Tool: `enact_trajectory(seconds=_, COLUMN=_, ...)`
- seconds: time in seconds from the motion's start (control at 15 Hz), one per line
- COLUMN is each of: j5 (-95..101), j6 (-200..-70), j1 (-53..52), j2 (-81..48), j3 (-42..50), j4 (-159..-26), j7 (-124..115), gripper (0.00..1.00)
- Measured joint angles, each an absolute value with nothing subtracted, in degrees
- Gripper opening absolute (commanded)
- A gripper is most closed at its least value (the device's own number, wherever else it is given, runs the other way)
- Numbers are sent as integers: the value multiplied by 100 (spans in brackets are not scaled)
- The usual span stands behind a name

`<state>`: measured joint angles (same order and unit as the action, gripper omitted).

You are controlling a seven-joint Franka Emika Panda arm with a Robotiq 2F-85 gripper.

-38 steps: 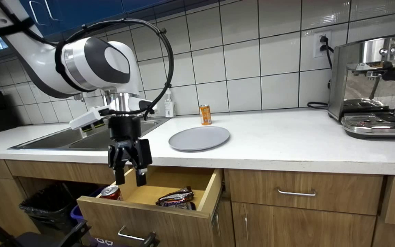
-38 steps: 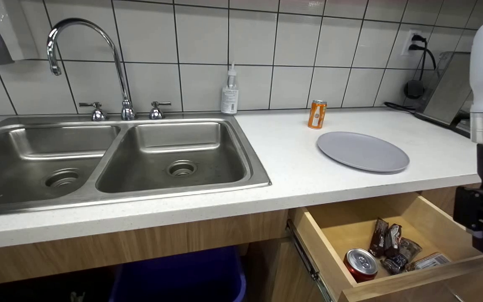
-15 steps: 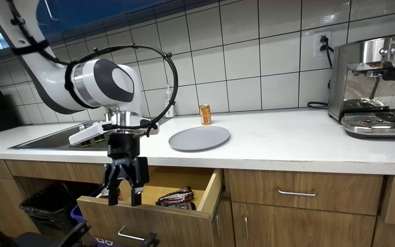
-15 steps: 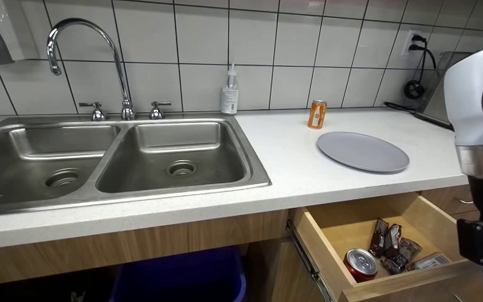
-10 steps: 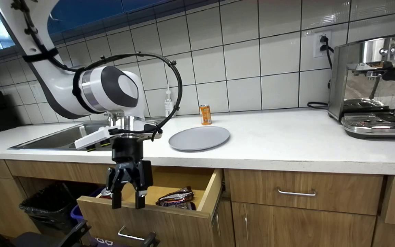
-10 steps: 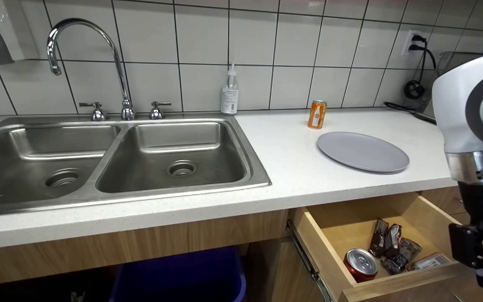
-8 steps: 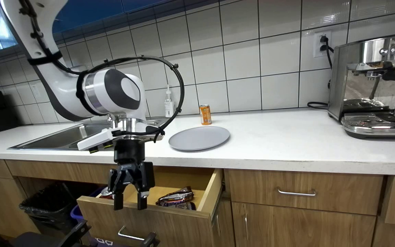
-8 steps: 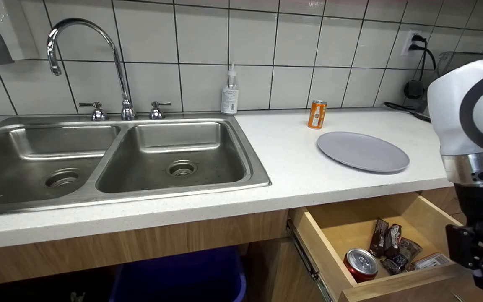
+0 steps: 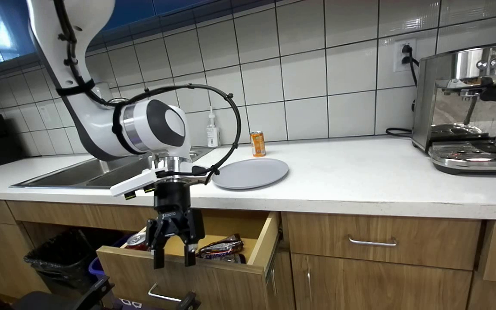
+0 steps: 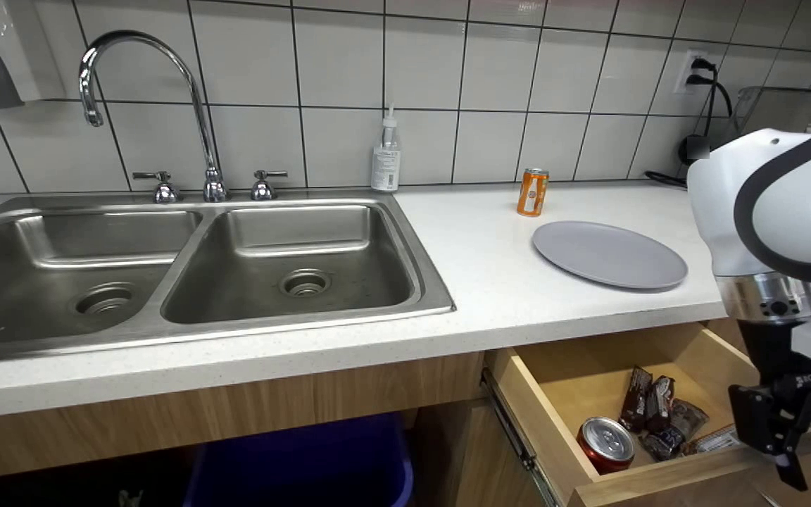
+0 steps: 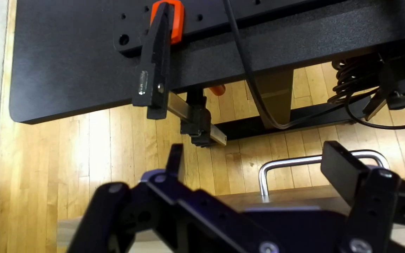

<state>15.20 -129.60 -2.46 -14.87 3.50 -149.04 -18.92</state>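
Note:
My gripper point(image 9: 174, 258) is open and empty, its fingers pointing down. It hangs at the front of an open wooden drawer point(image 9: 218, 284), near its top edge. In the wrist view my gripper point(image 11: 255, 158) has its fingers wide apart, and the metal drawer handle point(image 11: 290, 162) shows below, partly hidden by a finger. The handle also shows in an exterior view point(image 9: 164, 296), lower than the fingertips. Inside the drawer point(image 10: 581, 370) stand a red can point(image 10: 606, 443) and several brown wrapped bars point(image 10: 659, 405). In an exterior view the red can point(image 9: 137, 242) is partly behind my gripper.
A grey plate point(image 9: 250, 174) and an orange can point(image 9: 257, 144) stand on the white counter, beside the sink point(image 10: 441, 296). A coffee machine point(image 9: 424, 99) stands at the right. A black table point(image 11: 65, 63) with a clamp point(image 11: 153, 77) lies near the handle. Bins point(image 9: 65, 254) stand under the counter.
My gripper has come down from above the drawer to its front edge, most recently shifting sideways towards the bars' side. It stays open. The drawer, cans, bars and plate have not moved.

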Motion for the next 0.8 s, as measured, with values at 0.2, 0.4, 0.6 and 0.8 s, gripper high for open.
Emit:
enact_trajectory(seconds=0.2, j5=1562, j6=-12960, j1=-256, j2=-1696, j3=368, j4=-14736, j7=-1892, gripper=100)
enact_trajectory(seconds=0.4, j5=1606, j6=-12975, j1=-272, j2=-1790, j3=371, j4=-14637, j7=-1892, gripper=100)
enact_trajectory(seconds=0.6, j5=1755, j6=-13126, j1=-299, j2=-1790, j3=381, j4=-14619, j7=-1892, gripper=100)
enact_trajectory(seconds=0.8, j5=2000, j6=-13459, j1=-342, j2=-1791, j3=416, j4=-14621, j7=-1912, gripper=100)
